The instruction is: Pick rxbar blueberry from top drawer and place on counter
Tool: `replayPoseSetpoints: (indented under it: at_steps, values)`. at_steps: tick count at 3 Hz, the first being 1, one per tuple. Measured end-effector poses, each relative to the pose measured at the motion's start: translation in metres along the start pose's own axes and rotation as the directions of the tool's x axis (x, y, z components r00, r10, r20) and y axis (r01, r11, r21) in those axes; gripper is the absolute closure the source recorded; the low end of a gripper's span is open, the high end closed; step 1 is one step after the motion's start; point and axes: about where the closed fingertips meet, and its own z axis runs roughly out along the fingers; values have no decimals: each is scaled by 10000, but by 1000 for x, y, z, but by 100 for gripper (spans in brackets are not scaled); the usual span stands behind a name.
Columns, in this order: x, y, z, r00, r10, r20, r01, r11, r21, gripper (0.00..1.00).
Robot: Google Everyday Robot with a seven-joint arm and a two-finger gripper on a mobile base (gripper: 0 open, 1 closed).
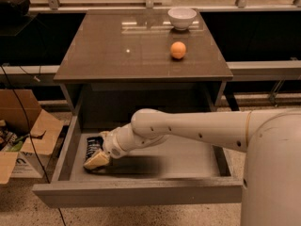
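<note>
The top drawer (141, 192) is pulled open below the counter (117, 46). The rxbar blueberry (92, 146), in a dark wrapper, lies on the drawer's bottom near the left wall. My gripper (97, 160) is down inside the drawer at the bar's near end, touching or overlapping it. My white arm (188, 126) reaches in from the right and crosses the drawer. Part of the bar is hidden behind the gripper.
An orange ball (178, 50) and a white bowl (182, 18) sit on the right half of the counter. An open cardboard box (23, 140) stands on the speckled floor left of the drawer. My robot body (273, 173) fills the right foreground.
</note>
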Motion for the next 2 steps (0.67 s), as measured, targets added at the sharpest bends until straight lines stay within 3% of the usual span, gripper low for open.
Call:
replayPoseSetpoints:
  at_steps: [2]
  values:
    - [-3,0,-3,9999,45,-99,-45,10000,62,89]
